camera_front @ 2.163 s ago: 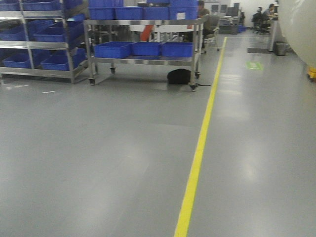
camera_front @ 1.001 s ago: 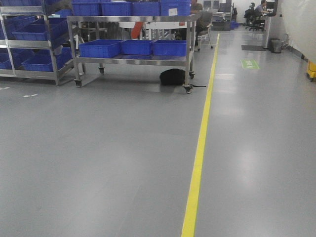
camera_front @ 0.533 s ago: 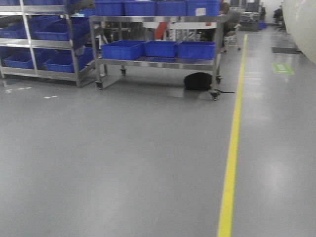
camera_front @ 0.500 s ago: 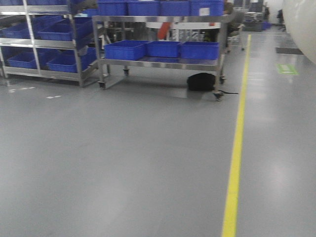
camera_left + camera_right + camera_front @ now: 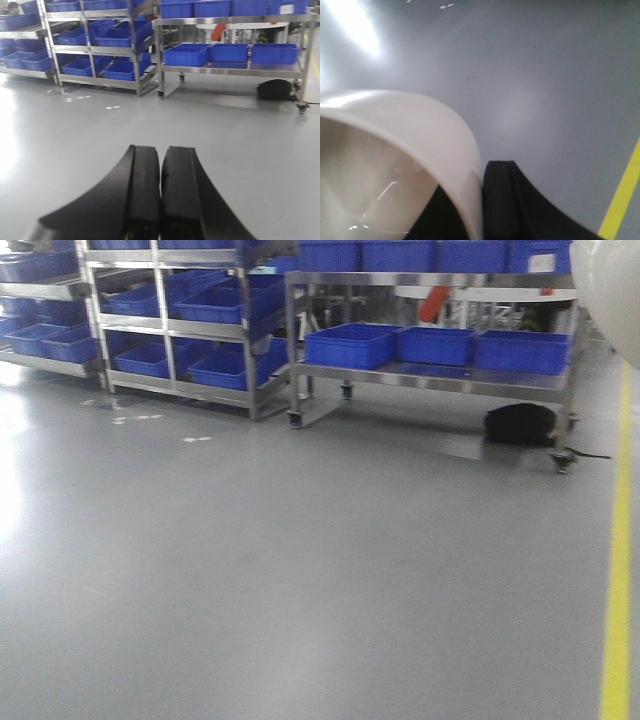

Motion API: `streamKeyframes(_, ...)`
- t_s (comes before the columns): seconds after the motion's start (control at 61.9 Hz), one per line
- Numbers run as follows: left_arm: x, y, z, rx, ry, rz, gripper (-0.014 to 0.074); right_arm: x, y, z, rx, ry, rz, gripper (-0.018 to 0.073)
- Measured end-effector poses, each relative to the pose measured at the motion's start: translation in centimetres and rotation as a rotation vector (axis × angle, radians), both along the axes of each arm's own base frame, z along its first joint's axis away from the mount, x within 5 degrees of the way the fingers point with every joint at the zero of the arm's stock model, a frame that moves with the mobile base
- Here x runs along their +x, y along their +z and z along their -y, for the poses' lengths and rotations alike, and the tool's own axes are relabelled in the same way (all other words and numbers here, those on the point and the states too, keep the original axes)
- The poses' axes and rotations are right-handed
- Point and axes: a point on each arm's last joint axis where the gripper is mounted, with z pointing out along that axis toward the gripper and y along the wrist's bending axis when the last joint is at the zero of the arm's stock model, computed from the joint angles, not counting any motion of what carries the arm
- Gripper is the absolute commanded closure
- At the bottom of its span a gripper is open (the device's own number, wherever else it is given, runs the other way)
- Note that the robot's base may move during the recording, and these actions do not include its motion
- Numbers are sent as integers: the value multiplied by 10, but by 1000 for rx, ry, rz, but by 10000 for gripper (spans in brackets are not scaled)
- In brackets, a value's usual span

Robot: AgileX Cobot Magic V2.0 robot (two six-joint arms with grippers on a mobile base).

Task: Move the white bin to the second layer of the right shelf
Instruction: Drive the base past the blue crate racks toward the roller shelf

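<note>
The white bin (image 5: pixel 415 135) is a glossy cream tub held above the grey floor. Its curved side also shows at the top right of the front view (image 5: pixel 610 285). My right gripper (image 5: pixel 481 167) is shut on the bin's wall, with one black finger (image 5: pixel 507 200) outside it and the other inside. My left gripper (image 5: pixel 161 150) is shut and empty, held over bare floor. No shelf level with white rollers shows in any view.
A steel rack (image 5: pixel 165 330) holding blue crates stands at the back left. A wheeled steel cart (image 5: pixel 430 375) with blue crates (image 5: pixel 350 345) stands at the back right, with a black bag (image 5: pixel 520 425) under it. A yellow floor line (image 5: pixel 618 570) runs along the right edge.
The front view has swung left. The cart and yellow line have slid toward the right edge and more of the left rack shows. The bin stays at the top right.
</note>
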Motion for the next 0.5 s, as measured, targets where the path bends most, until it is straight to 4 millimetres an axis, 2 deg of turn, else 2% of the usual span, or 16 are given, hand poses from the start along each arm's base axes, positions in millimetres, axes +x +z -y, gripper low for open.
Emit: streamKeyframes(0.5,0,0,0,0,0,0,512,0,0,0,0,0,0,510)
